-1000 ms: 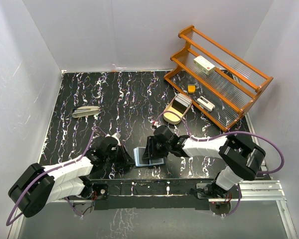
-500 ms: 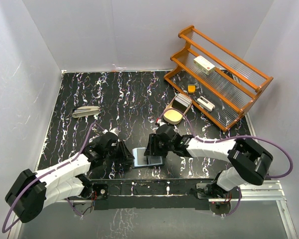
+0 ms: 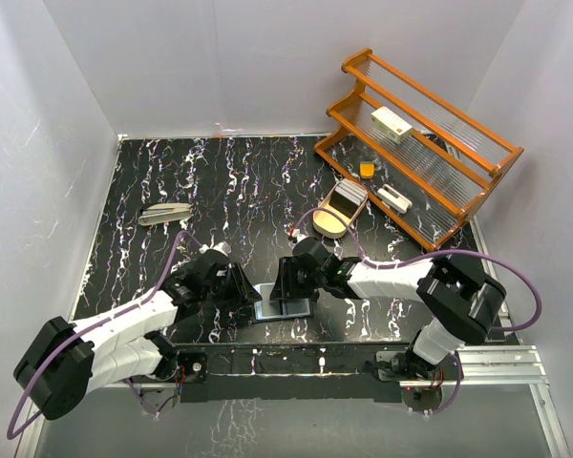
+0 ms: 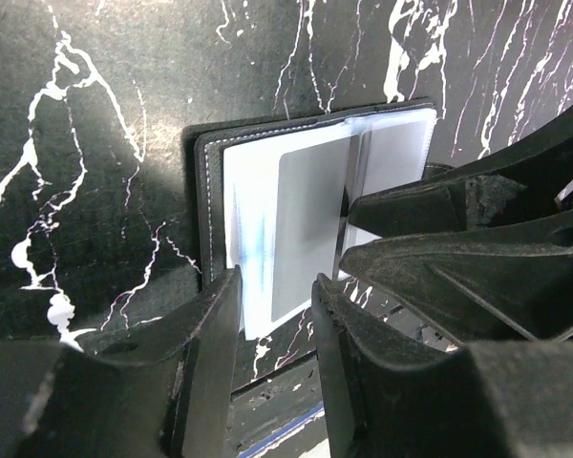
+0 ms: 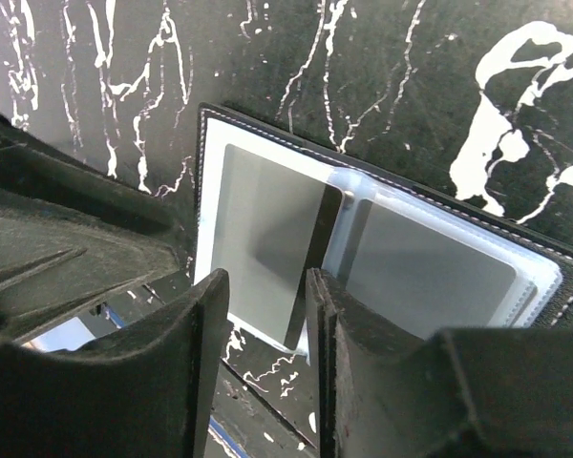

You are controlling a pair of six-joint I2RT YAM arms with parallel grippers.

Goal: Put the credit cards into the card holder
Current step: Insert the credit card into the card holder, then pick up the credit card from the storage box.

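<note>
Black card holder [image 4: 204, 205] open; credit card [image 4: 310, 229] apparently resting inside.

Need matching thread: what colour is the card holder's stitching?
White, on the black card holder; clearest from the right wrist.

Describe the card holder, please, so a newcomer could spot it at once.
On the black marbled table, look near its front edge, between the left gripper and right gripper. The card holder lies open there: a black bifold with pale blue-grey inner faces, unlike the cream oval tray by the shelf.
</note>
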